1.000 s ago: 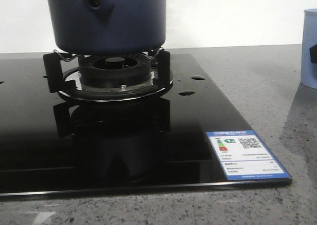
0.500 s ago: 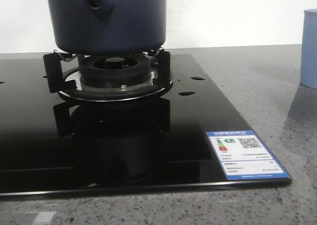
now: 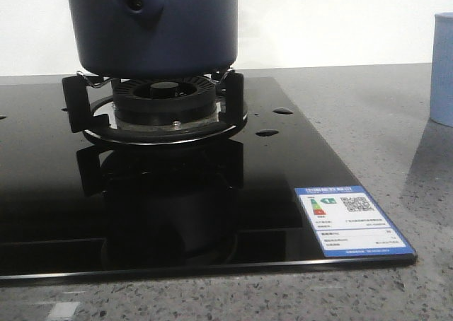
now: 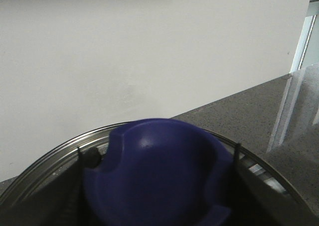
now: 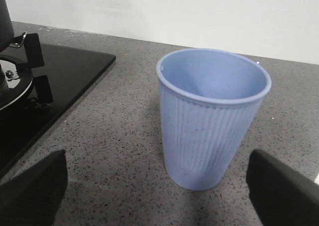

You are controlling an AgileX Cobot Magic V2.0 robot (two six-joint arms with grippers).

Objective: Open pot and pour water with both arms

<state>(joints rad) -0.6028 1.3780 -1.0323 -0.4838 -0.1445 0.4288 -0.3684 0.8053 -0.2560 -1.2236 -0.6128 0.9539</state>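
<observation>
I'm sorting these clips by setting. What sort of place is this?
Likely a kitchen counter, or a mock-up of one: a dark blue pot sits on a gas burner in a black glass hob, set on speckled stone countertop.

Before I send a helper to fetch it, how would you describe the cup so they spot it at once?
Find the black glass hob on the grey speckled counter. To its right, apart from it, stands the cup: pale blue, ribbed sides, open top, unlike the dark navy pot on the burner.
</observation>
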